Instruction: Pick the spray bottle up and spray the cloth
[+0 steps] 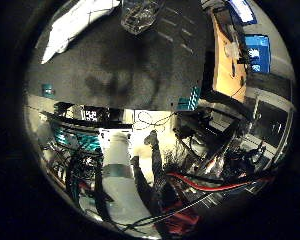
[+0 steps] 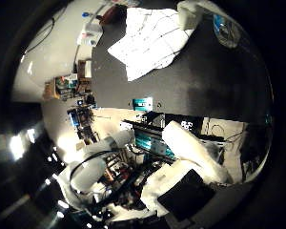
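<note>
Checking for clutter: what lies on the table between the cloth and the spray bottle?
Nothing: bare dark tabletop separates cloth from spray bottle, per the thumb-side view.

One dark table [image 2: 219, 90] was in view. One white cloth [image 2: 150, 40] with thin dark lines lay on the table. One clear spray bottle [image 1: 139, 16] stood on the table, near the cloth. One robot hand [image 2: 193, 148], of white and black parts, showed at the edge of the thumb-side view. One small teal tag [image 2: 143, 103] sat at the table's edge.
</note>
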